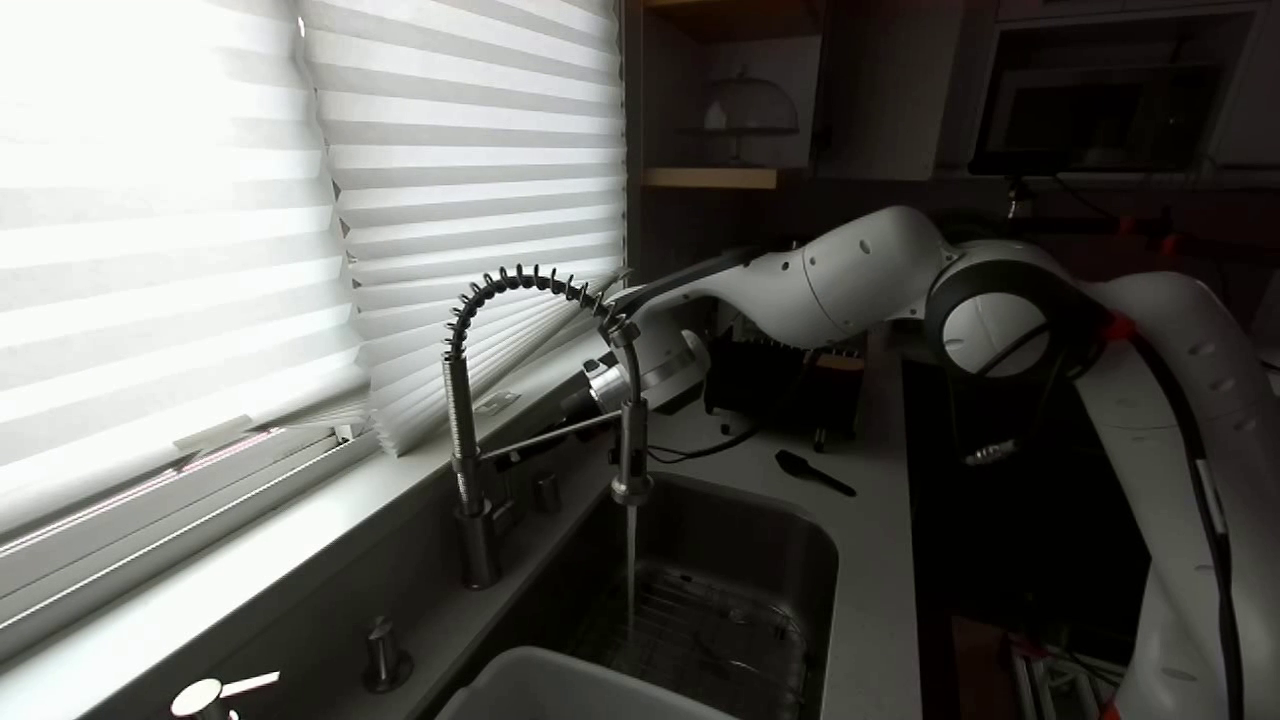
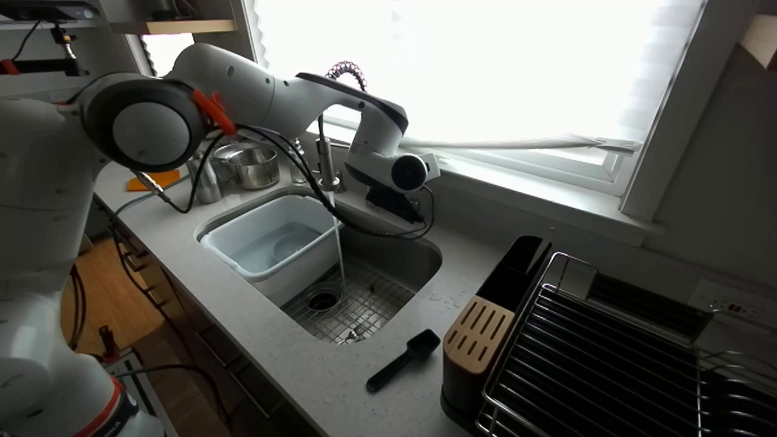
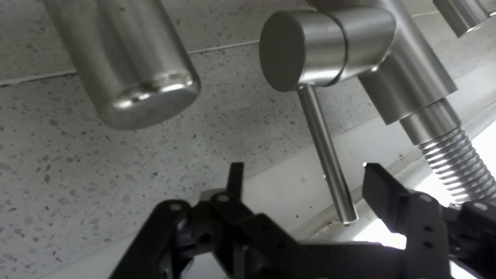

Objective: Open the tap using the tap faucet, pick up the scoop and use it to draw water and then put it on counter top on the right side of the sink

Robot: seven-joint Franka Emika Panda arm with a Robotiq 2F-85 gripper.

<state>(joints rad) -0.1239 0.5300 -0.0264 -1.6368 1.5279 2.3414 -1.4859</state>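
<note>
The chrome tap (image 1: 463,430) stands behind the sink (image 2: 422,258), its spray head (image 1: 632,450) pointing down. Water (image 2: 338,243) runs from it in a thin stream into the basin. In the wrist view my gripper (image 3: 301,168) is open, and the tap's slim lever (image 3: 325,145) reaches into the gap between the fingers, nearer the right one, with no visible contact. Both exterior views show the gripper only as a dark shape near the tap's base. The black scoop (image 2: 403,359) lies on the counter top (image 2: 261,321), between the sink and the knife block.
A pale tub (image 2: 306,276) holding water occupies part of the sink. Beyond the scoop are a black knife block (image 2: 479,334) and a wire dish rack (image 2: 598,364). A metal cylinder (image 3: 128,66) stands close to the gripper. Steel pots (image 2: 255,170) sit past the tub.
</note>
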